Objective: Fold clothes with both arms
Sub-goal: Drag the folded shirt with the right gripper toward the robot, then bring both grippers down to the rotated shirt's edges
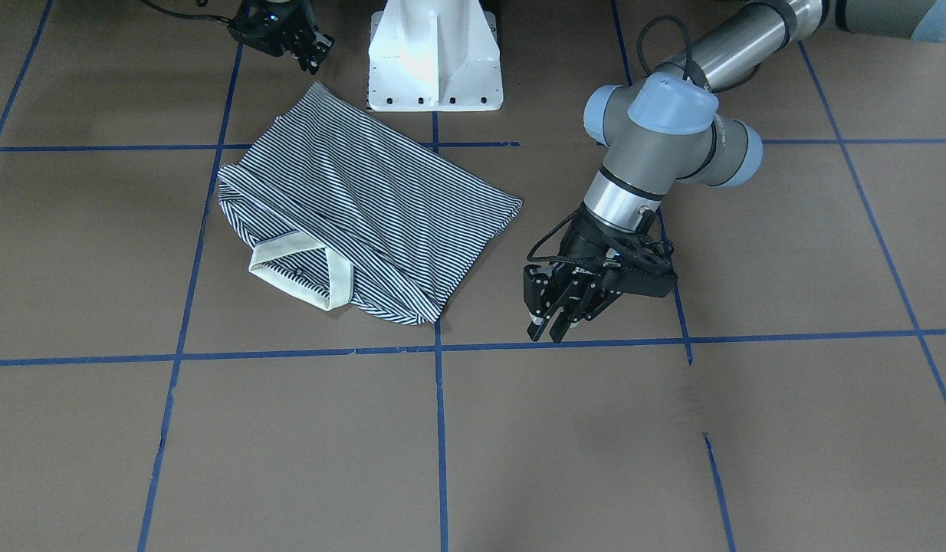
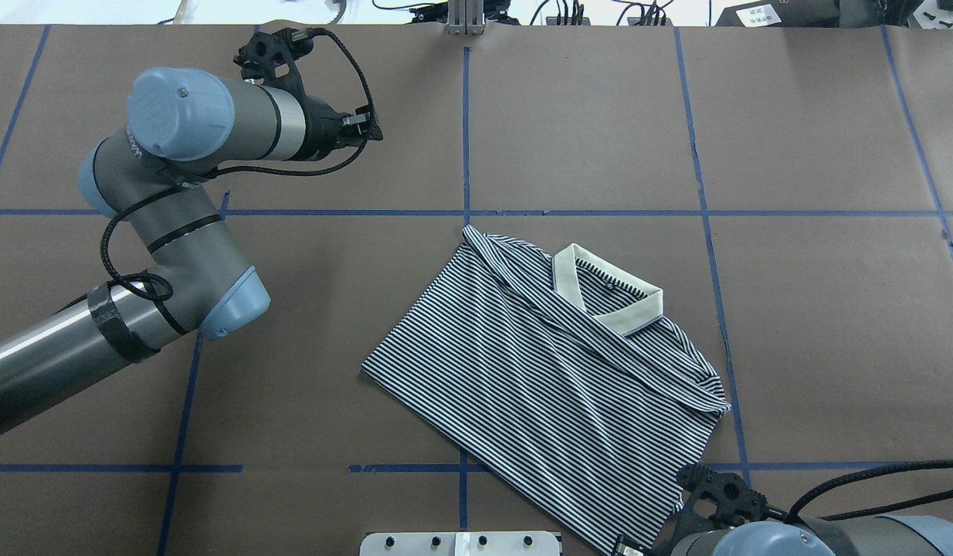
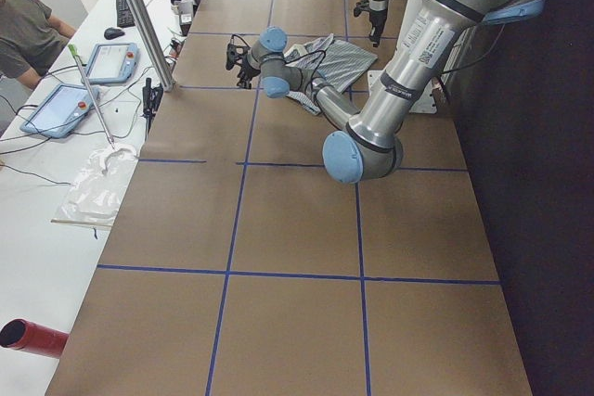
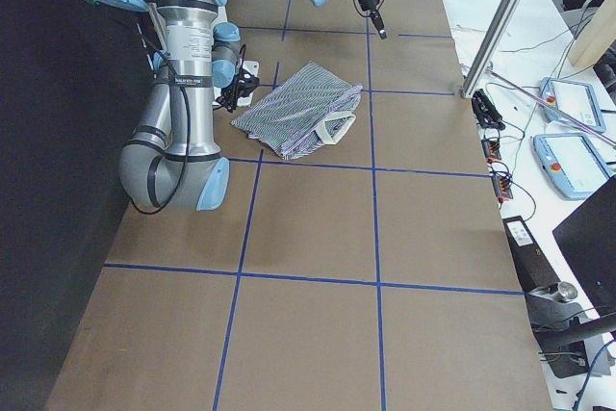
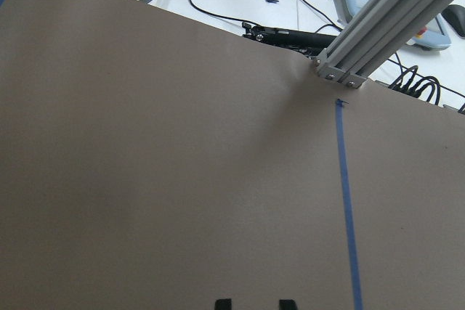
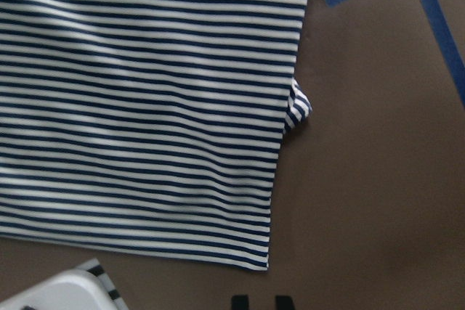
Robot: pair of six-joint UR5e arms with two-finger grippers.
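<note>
Brown paper covers the table (image 1: 672,460), divided by blue tape lines (image 1: 440,429). On it the striped polo shirt (image 2: 538,371) lies folded, in front of the white pedestal (image 1: 435,61) and toward the robot's right side, with its cream collar (image 2: 612,297) on the far side from the robot. The right gripper (image 1: 313,55) hangs over the shirt's near corner, its fingertips (image 6: 240,301) a little apart and holding nothing. The left gripper (image 1: 548,326) is over bare paper, away from the shirt, its fingers also slightly apart.
</note>
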